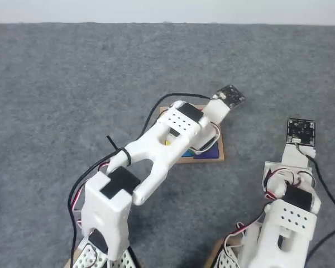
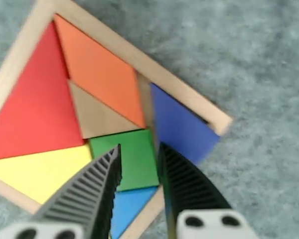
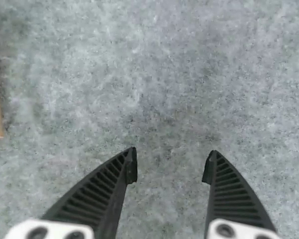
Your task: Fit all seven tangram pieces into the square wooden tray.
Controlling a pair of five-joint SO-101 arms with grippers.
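Five pieces seated in tray; sixth, dark blue triangle, lying across rim. Left jaws narrow, empty, over green square; right jaws wide above bare desk. Risk of tipping triangle and jamming neighbours if pressed on overhanging edge.

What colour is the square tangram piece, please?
The square piece is green; clearest in left wrist view.

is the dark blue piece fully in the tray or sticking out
Sticking out: the dark blue piece lies across the tray rim, its corner past the edge, with bare wood between it and the orange piece.
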